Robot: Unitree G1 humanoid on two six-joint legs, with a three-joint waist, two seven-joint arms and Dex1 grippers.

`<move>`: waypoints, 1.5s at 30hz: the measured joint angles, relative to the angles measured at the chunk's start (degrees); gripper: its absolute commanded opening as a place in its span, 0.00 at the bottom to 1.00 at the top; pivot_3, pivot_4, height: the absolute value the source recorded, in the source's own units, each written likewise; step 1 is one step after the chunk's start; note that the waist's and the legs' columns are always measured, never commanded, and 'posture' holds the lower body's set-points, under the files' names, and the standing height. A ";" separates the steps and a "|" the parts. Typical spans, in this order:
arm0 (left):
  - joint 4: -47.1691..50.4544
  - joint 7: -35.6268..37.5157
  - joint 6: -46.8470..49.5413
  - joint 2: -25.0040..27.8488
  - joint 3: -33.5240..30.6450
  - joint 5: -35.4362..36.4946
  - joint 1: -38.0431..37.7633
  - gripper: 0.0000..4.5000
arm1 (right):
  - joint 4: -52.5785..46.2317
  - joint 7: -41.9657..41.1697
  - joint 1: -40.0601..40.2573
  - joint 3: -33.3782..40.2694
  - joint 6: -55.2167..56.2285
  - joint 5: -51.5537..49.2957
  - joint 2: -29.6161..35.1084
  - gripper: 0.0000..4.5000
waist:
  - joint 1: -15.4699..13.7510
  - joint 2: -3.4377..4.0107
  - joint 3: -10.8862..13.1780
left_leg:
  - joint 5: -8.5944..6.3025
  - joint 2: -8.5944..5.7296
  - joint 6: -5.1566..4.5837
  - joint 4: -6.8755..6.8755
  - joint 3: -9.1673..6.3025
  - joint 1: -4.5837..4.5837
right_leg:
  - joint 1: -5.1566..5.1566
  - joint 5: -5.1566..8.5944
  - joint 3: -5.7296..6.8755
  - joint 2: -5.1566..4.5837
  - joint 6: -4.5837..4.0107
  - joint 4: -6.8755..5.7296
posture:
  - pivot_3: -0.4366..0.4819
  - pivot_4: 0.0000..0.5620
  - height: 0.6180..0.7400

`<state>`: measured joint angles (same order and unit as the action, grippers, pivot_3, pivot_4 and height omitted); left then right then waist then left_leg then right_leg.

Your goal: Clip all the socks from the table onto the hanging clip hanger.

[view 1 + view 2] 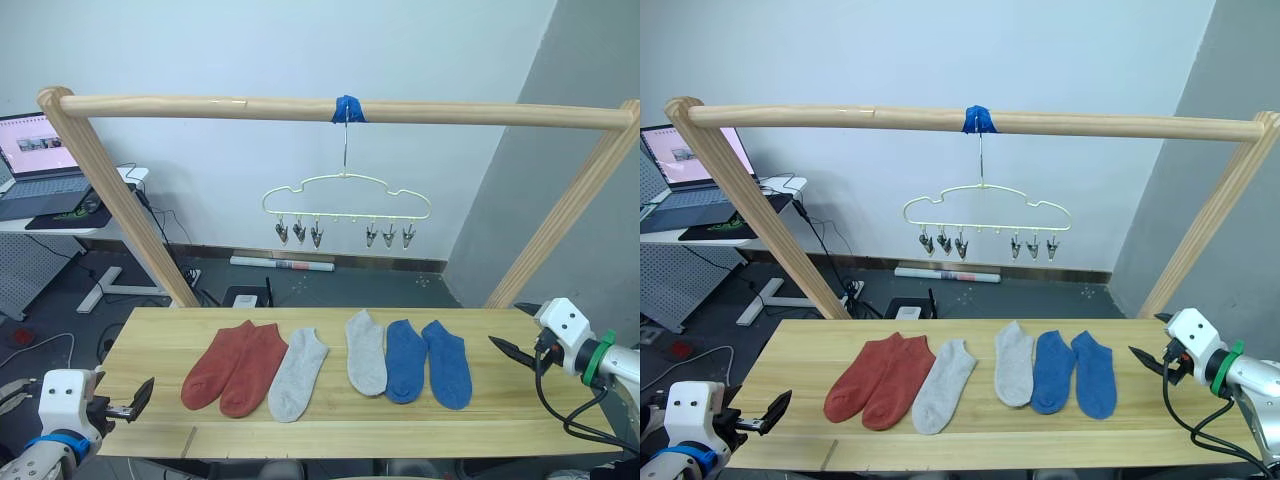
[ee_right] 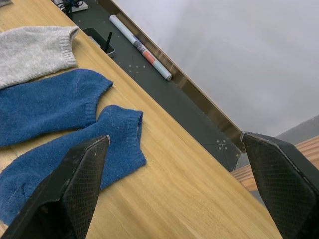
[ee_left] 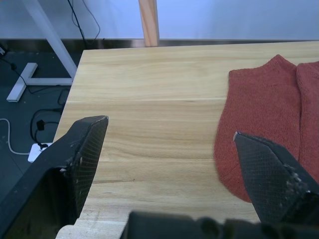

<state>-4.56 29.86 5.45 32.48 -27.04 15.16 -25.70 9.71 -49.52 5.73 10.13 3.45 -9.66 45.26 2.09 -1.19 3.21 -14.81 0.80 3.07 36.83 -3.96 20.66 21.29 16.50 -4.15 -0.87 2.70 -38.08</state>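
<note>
From where I sit, nothing has been clipped yet: all six short soft ankle socks lie flat in a row on the long pale plank desk (image 1: 330,425). Reading from the robot's left, I see the two rust-red socks (image 1: 236,367) overlapping each other, a light grey sock (image 1: 297,374) touching them, a second light grey sock (image 1: 366,351), and the two blue socks (image 1: 428,361) side by side. The pale yellow wavy-outlined wire clip hanger (image 1: 346,200) hangs by its thin hook from the round wooden rail (image 1: 300,108), at the blue tape (image 1: 347,108), above and behind the socks, and its small metal clips (image 1: 299,234) are all bare. My left gripper (image 1: 136,400) sits at the desk's left end, fingers spread wide and holding nothing, near the rust-red pair. My right gripper (image 1: 512,330) waits at the right end, likewise wide open and empty, just beside the blue pair. I judge the whole job remains: six picks and six clippings.
</note>
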 measured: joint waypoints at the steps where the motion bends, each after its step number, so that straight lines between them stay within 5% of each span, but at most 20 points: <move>1: 0.00 0.00 0.00 0.00 0.00 0.00 0.00 1.00 | 0.00 0.00 0.00 0.00 0.00 0.00 0.00 0.99 | -0.01 0.00 0.00 | 0.00 0.00 0.00 0.00 0.00 0.00 | 0.00 0.00 0.00 0.00 0.00 0.00 | 0.49 0.00 1.00; 21: -0.03 6.75 -3.68 0.94 -2.25 3.51 0.77 1.00 | -2.75 0.90 1.58 0.10 -1.56 -0.07 0.00 0.99 | -0.20 -0.07 -0.08 | 0.00 0.01 0.00 0.01 0.02 0.00 | 0.01 0.00 0.00 0.00 0.00 0.00 | 0.47 0.00 1.00; 31: 6.58 0.81 -2.96 -2.66 -0.77 2.12 5.48 1.00 | -10.47 0.94 4.89 0.09 -2.69 -0.77 -0.42 0.99 | -0.16 -0.05 -0.13 | 0.00 0.00 0.00 0.04 0.02 0.01 | -0.08 -0.04 -0.02 0.00 0.06 -0.01 | 0.40 0.00 1.00; 39: 16.38 -5.69 2.95 -8.05 9.08 0.27 15.20 1.00 | -31.71 1.33 6.61 -1.10 -11.71 -6.40 -1.31 0.99 | 1.05 -0.02 1.22 | 0.01 0.06 0.00 0.12 -0.05 -0.01 | -0.12 -0.08 -0.06 0.13 0.13 -0.04 | 0.30 0.20 1.00; 45: 17.56 -9.47 3.46 -10.21 12.20 -1.35 23.47 1.00 | -42.93 6.88 -4.56 -7.85 -23.62 -12.40 -8.13 0.99 | 3.49 -0.18 4.09 | 0.03 0.06 0.01 0.13 -0.05 0.15 | -0.01 -0.31 -0.13 0.16 0.39 0.00 | 0.23 0.34 1.00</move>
<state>13.00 20.39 8.91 22.27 -14.84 13.81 -2.24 -33.22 -42.64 1.17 2.27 -20.17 -22.06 37.12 5.58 -1.38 7.30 -14.78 0.86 3.09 36.96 -4.01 20.81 21.28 16.19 -4.28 -0.71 3.09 -38.09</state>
